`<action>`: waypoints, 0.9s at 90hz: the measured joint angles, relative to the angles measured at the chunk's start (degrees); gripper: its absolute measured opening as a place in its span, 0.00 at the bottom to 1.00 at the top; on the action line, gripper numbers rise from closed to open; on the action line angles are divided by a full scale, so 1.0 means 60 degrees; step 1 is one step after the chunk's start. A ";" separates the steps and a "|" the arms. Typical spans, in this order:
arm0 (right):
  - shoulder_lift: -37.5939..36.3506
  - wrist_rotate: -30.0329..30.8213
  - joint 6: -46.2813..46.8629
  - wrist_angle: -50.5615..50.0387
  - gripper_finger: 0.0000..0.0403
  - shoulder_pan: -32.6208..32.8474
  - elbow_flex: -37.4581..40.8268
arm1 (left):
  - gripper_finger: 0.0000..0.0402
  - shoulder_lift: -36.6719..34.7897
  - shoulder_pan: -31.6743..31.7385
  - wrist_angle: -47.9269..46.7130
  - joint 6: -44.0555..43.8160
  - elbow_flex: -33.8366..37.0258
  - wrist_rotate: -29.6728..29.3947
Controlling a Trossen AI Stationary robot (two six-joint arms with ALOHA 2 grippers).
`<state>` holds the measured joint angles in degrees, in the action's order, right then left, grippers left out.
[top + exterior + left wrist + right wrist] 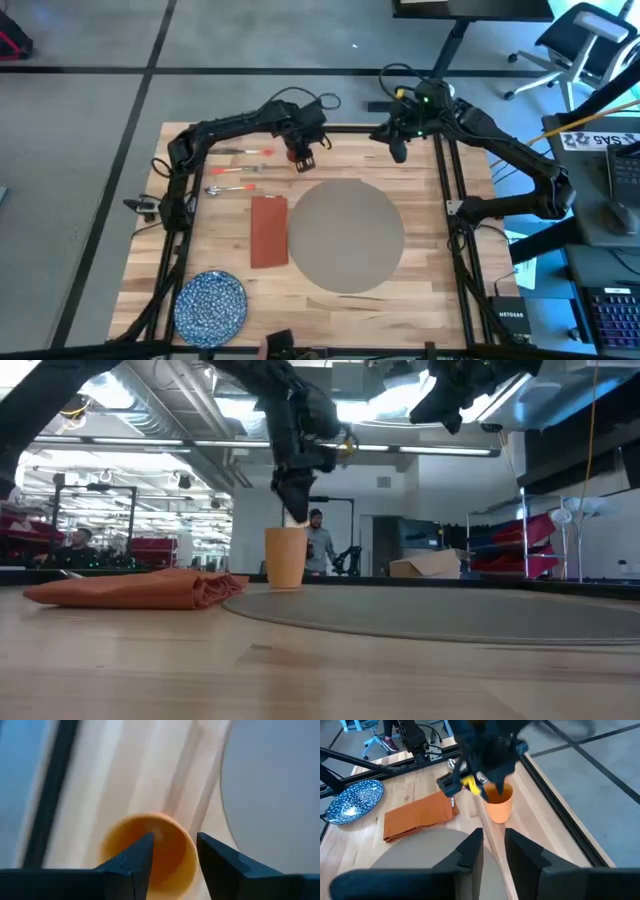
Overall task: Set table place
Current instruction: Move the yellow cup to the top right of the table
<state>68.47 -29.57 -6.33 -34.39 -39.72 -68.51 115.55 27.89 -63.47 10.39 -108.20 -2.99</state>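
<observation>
An orange cup (286, 557) stands upright on its base on the table (420, 290), just beyond the far edge of the round grey place mat (345, 235). My left gripper (172, 855) hangs open right above the cup's mouth (165, 845), fingers pointing down. In the low view its tips (295, 512) end a little above the rim. My right gripper (493, 845) is raised over the table's far right part (397, 150), open by a narrow gap, with nothing between its fingers.
A rust-red napkin (268, 230) lies left of the mat. A blue speckled plate (211, 305) sits at the near left. Cutlery with orange handles (240, 170) lies at the far left. Black frame rails (455, 250) edge the table.
</observation>
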 joint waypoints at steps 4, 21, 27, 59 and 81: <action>0.0000 -0.0003 -0.0016 0.0004 0.17 0.0000 0.0000 | 0.36 0.0000 0.0020 -0.0243 0.0011 -0.0325 -0.0086; 0.0000 -0.0005 -0.0200 0.0004 0.17 -0.0003 0.0000 | 0.38 0.0000 0.0184 -0.1370 0.0007 -0.1691 -0.0159; 0.0004 0.0002 -0.0263 0.0012 0.17 -0.0001 0.0000 | 0.38 -0.0004 0.0232 -0.1860 -0.0018 -0.2057 -0.0160; 0.0730 0.0116 -0.1068 0.0290 0.17 0.0132 -0.0007 | 0.28 -0.0062 0.0189 -0.4413 0.0098 -0.2539 -0.1144; 0.0892 0.0262 -0.1488 0.1238 0.17 0.0266 -0.0007 | 0.02 -0.0955 0.0173 -0.4294 -0.0685 -0.2539 -0.1434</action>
<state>73.82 -28.00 -15.26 -26.96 -38.13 -68.55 109.82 28.93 -89.23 6.28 -123.44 -11.60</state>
